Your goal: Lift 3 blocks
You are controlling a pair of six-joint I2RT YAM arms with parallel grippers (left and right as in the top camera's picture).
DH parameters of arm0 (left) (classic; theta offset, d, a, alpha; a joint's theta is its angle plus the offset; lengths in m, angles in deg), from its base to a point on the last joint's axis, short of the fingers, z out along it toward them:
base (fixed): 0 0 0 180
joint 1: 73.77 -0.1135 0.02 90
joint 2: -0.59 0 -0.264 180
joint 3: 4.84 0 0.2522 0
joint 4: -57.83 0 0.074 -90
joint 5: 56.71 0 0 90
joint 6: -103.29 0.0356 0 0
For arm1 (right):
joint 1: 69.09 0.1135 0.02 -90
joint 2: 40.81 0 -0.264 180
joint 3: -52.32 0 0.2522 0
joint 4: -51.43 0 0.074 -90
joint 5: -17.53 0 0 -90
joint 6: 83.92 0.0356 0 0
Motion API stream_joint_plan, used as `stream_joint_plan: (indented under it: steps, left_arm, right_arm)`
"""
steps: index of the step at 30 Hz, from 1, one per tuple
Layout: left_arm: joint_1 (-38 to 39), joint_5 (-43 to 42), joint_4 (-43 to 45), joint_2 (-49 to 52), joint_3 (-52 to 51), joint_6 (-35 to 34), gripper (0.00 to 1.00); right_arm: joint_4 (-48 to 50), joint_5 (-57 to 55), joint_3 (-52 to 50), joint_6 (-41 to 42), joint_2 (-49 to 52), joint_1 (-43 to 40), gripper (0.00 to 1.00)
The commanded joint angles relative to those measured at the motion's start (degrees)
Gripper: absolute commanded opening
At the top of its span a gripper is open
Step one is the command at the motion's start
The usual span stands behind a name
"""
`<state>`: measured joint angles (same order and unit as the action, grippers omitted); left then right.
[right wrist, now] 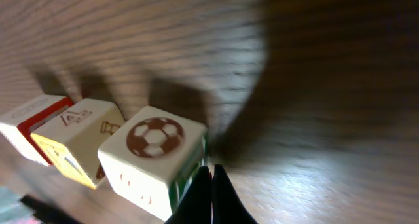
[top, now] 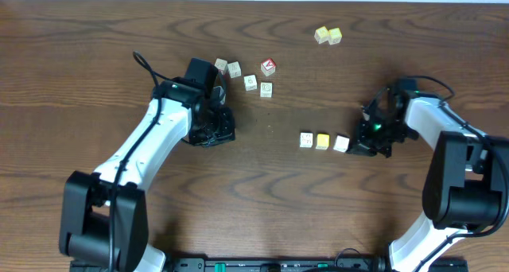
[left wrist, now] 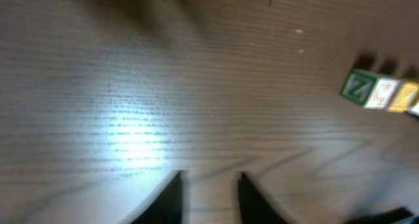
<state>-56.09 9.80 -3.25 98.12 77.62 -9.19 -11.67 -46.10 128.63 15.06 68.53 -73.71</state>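
The 3 blocks lie in a row right of centre: a pale one [top: 306, 140], a yellow one [top: 323, 141] and a white one [top: 341, 143]. My right gripper [top: 360, 145] is shut, its tips [right wrist: 211, 175] down on the table against the green side of the end block with a football on top [right wrist: 154, 155]. Beside that one sit the yellow block [right wrist: 75, 135] and the red-edged block [right wrist: 33, 119]. My left gripper [top: 227, 131] hovers just left of the middle. Its fingers [left wrist: 209, 185] stand a little apart over bare wood. The row of blocks [left wrist: 383, 93] shows far off.
A cluster of pale cubes [top: 250, 82] with a red-faced cube [top: 268, 66] lies just behind my left gripper. A pair of plain yellow cubes [top: 328, 36] sits at the back right. Both arms reach in from the near edge.
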Motion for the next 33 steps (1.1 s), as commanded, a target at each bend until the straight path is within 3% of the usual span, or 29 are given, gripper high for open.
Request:
stream_joint_plan:
  steps: [1, 8, 16, 33]
  left_arm:
    - [2.0, 0.6, 1.1, 2.0, -0.3, -0.5, 0.19]
    - [5.6, 6.3, 3.4, 2.5, -0.3, -0.3, 0.19]
    - [7.7, 6.6, 7.5, 2.6, -0.3, -0.6, 0.19]
    - [11.4, 6.6, 10.5, 7.4, -0.3, -3.8, 0.19]
  right_arm:
    - [1.4, -2.8, -0.4, 3.5, -0.3, 3.5, 0.01]
    - [3.3, -7.6, -0.4, 5.3, -0.3, 5.9, 0.01]
    - [2.9, -15.0, -0.3, 5.7, -0.3, 3.6, 0.01]
    - [10.3, -8.9, -0.2, 7.1, -0.3, 4.0, 0.01]
